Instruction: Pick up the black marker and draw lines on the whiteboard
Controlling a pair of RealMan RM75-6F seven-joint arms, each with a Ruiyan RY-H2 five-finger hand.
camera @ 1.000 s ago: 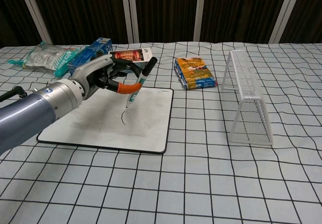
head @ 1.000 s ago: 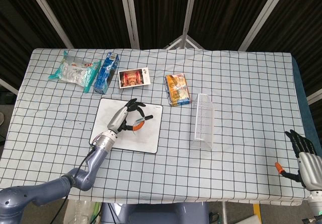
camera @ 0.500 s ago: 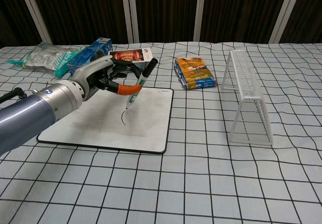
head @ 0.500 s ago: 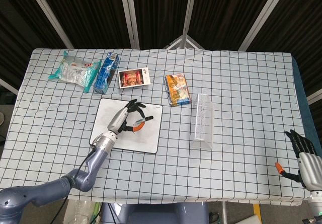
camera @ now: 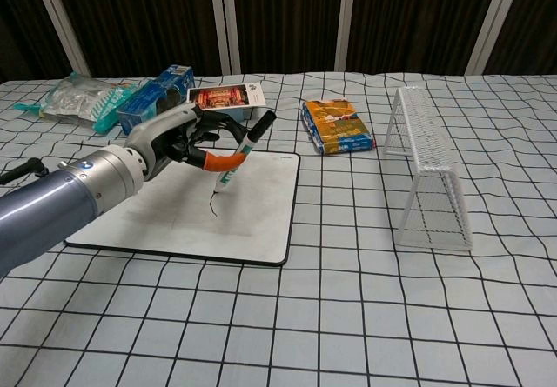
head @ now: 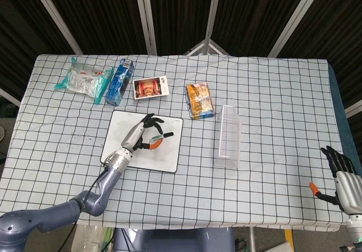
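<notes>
The whiteboard (head: pixel 168 154) (camera: pixel 261 217) lies flat on the checked cloth, left of centre, with a short dark line (camera: pixel 214 206) drawn on it. My left hand (head: pixel 144 134) (camera: pixel 187 139) hovers over the board and grips the black marker (camera: pixel 240 155) (head: pixel 161 137). The marker is tilted, cap end up and to the right, and its tip touches the board at the top of the line. At the table's near right corner my right hand (head: pixel 342 175) rests with fingers apart, holding nothing; the chest view does not show it.
Behind the board lie a clear snack bag (head: pixel 83 80), a blue box (head: pixel 120 81) and a red-and-white card box (head: pixel 150 87). An orange packet (head: pixel 199 101) and a white wire rack (head: pixel 228 137) (camera: pixel 424 167) stand to the board's right.
My left hand has shifted slightly down with the marker. The marker tip has come down onto the board at the line's upper end. The right hand has not moved.
</notes>
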